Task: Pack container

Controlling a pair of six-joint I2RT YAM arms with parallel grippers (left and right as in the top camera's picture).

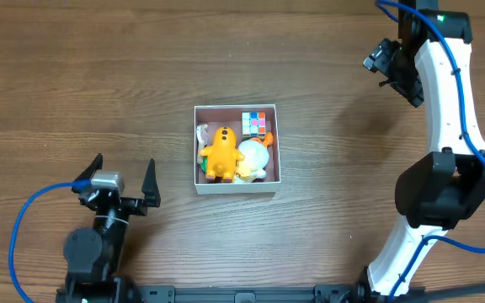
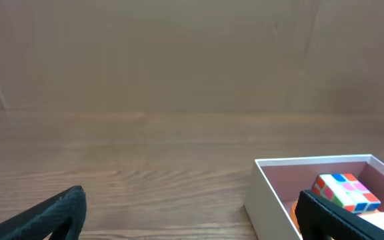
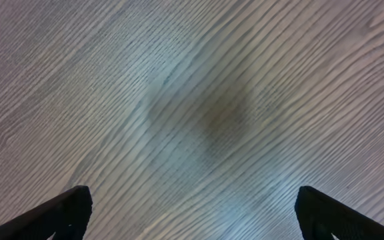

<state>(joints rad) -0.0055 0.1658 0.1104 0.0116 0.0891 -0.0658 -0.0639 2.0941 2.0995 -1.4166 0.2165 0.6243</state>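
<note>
The container (image 1: 236, 192) is a square white-walled box with a pink floor at the table's middle. Inside lie a yellow toy figure (image 1: 220, 152), a white and orange toy (image 1: 254, 156), a colourful cube (image 1: 255, 124) and a small pale toy (image 1: 201, 134). My left gripper (image 1: 125, 172) is open and empty, left of the container. In the left wrist view the container's corner (image 2: 272, 180) and the cube (image 2: 345, 191) show at right. My right gripper (image 1: 391, 66) is open and empty, raised far to the back right over bare wood (image 3: 199, 120).
The wooden table (image 1: 74, 76) spreads all around the container. The right arm's white links (image 1: 445, 126) rise along the right side. A blue cable (image 1: 23, 219) loops by the left arm's base.
</note>
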